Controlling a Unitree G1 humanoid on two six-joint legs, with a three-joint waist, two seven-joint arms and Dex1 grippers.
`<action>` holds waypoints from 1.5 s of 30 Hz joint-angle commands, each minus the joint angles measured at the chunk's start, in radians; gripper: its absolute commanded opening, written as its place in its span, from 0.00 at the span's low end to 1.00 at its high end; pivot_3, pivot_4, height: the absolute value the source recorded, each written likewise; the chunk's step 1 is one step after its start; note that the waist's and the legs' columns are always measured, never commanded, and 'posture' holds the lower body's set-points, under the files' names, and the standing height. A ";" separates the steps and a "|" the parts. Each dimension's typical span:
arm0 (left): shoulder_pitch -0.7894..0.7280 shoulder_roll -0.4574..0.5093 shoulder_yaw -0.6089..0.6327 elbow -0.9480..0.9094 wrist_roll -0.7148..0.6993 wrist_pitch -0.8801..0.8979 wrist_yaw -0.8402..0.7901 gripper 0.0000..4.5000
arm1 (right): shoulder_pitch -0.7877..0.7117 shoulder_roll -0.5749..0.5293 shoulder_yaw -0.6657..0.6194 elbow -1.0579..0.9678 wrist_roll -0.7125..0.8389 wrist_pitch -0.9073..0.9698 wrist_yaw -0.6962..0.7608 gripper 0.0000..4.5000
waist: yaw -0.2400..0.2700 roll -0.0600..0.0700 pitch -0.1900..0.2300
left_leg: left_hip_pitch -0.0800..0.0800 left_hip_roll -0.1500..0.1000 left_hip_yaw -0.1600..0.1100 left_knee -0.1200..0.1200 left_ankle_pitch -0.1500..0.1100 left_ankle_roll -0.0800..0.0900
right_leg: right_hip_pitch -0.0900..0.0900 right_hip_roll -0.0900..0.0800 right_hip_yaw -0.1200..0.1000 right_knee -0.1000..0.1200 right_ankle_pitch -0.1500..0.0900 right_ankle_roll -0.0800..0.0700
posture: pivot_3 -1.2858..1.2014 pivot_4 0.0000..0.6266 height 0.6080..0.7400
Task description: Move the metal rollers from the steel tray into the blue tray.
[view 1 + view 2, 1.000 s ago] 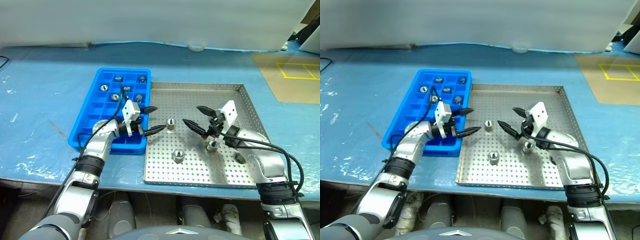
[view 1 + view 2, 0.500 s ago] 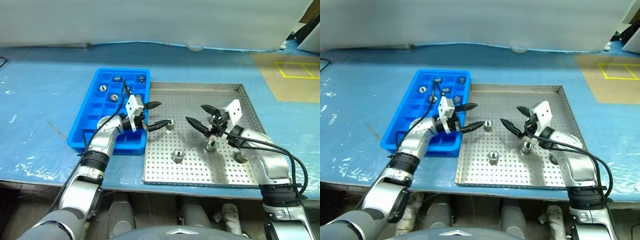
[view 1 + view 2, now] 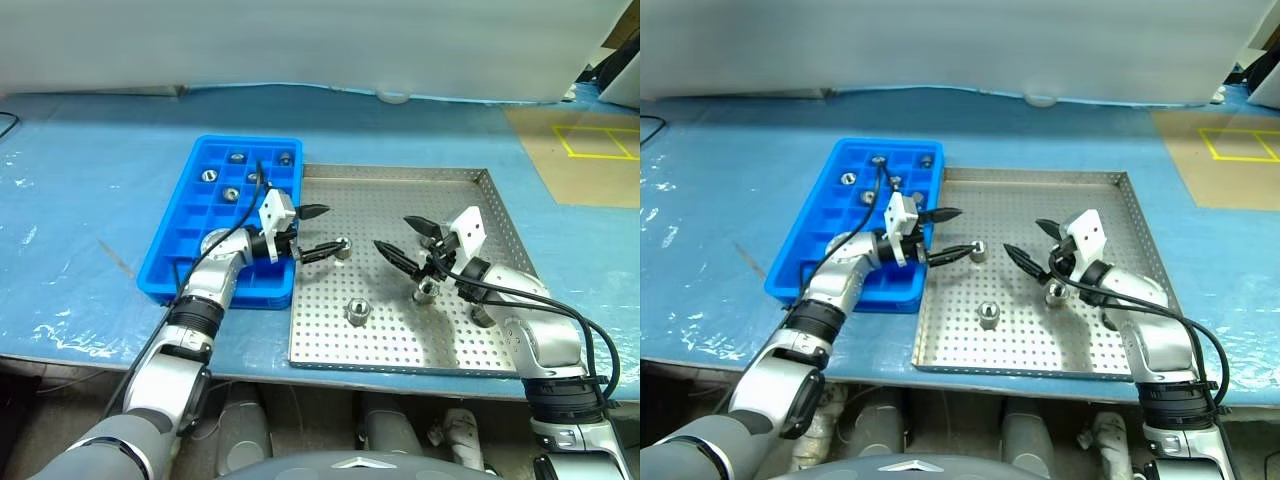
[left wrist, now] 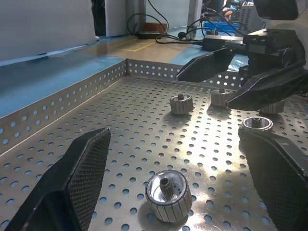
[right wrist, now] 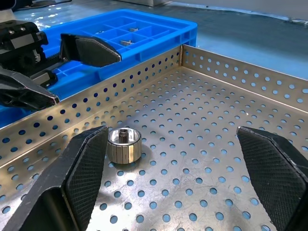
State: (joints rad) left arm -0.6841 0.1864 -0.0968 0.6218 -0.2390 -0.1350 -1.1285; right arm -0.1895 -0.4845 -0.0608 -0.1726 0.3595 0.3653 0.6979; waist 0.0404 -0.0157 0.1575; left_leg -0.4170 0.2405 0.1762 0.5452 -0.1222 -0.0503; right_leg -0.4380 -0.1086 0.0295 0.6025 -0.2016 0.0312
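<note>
Left pincer moved rightward; metal roller just beyond tips.

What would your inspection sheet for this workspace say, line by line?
Surface: blue-covered table.
Job's things: steel tray holds five rollers, one by the left pincer; blue tray holds several.
Clutter: nothing seen.
Grippers: left pincer open, level, reaching over the steel tray's edge; right pincer open above a roller.
Cables: black leads along both arms.
Surroundings: yellow floor tape, white ring at the table's back.
</note>
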 commanded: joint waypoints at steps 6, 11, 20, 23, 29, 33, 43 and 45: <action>-0.159 -0.027 -0.081 0.201 0.131 0.019 0.015 0.99 | 0.025 -0.002 0.008 -0.061 -0.023 -0.021 -0.023 0.99 | -0.001 0.000 0.000 | 0.000 0.000 0.000 0.000 0.000 0.000 | 0.000 0.000 0.000 0.000 0.000 0.000 | 0.40 0.24 1.00; -0.247 -0.030 -0.135 0.302 0.206 0.027 -0.019 0.99 | 0.043 -0.011 0.005 -0.078 -0.037 -0.021 -0.035 0.99 | -0.001 0.001 -0.001 | 0.001 0.000 0.000 0.000 0.000 0.000 | 0.001 0.000 0.000 0.000 0.000 0.000 | 0.39 0.24 1.00; -0.353 -0.041 -0.238 0.447 0.363 0.034 -0.033 0.86 | 0.067 -0.009 0.016 -0.094 -0.071 -0.025 -0.057 1.00 | -0.003 0.004 -0.003 | 0.002 -0.001 0.000 0.001 0.000 0.000 | 0.003 0.000 0.000 0.000 0.000 0.000 | 0.38 0.24 1.00; -0.361 -0.039 -0.257 0.463 0.390 0.021 -0.060 0.64 | 0.068 -0.006 0.014 -0.096 -0.072 -0.027 -0.063 1.00 | -0.003 0.005 -0.003 | 0.003 -0.001 0.000 0.001 0.000 0.000 | 0.004 0.000 0.000 0.000 0.000 0.000 | 0.38 0.24 1.00; -0.375 -0.029 -0.297 0.483 0.454 -0.020 -0.066 0.19 | 0.059 -0.005 0.019 -0.089 -0.075 -0.029 -0.066 1.00 | -0.005 0.005 -0.004 | 0.005 -0.001 0.000 0.000 0.000 0.000 | 0.005 -0.001 0.000 -0.001 0.000 0.001 | 0.39 0.24 1.00; -0.395 -0.043 -0.206 0.477 0.372 0.029 -0.041 0.19 | 0.040 -0.003 0.032 -0.073 -0.076 -0.032 -0.060 1.00 | -0.007 0.005 -0.004 | 0.005 -0.001 0.000 0.000 0.000 0.000 | 0.005 0.000 0.000 -0.001 0.000 0.001 | 0.39 0.24 1.00; -0.276 -0.054 0.198 0.173 0.051 0.114 0.296 0.19 | -0.068 0.028 0.079 0.019 -0.078 -0.061 -0.007 1.00 | -0.010 0.004 -0.003 | -0.003 0.000 0.000 -0.001 0.000 0.001 | -0.002 0.000 -0.001 -0.002 0.000 0.000 | 0.44 0.24 1.00; -0.212 -0.055 0.253 0.024 0.003 0.149 0.383 0.19 | -0.096 0.033 0.095 0.051 -0.081 -0.071 0.012 1.00 | -0.007 0.004 -0.002 | -0.004 0.000 0.000 -0.002 -0.001 0.001 | -0.002 0.000 -0.001 -0.003 0.000 0.000 | 0.45 0.24 1.00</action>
State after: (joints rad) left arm -0.9158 0.1241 0.1016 0.7833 -0.1795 -0.0039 -0.8186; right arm -0.2629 -0.4558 0.0272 -0.1243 0.2769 0.3228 0.6913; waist 0.0332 -0.0116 0.1551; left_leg -0.4210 0.2406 0.1761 0.5434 -0.1230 -0.0489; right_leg -0.4400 -0.1082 0.0282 0.5991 -0.2018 0.0311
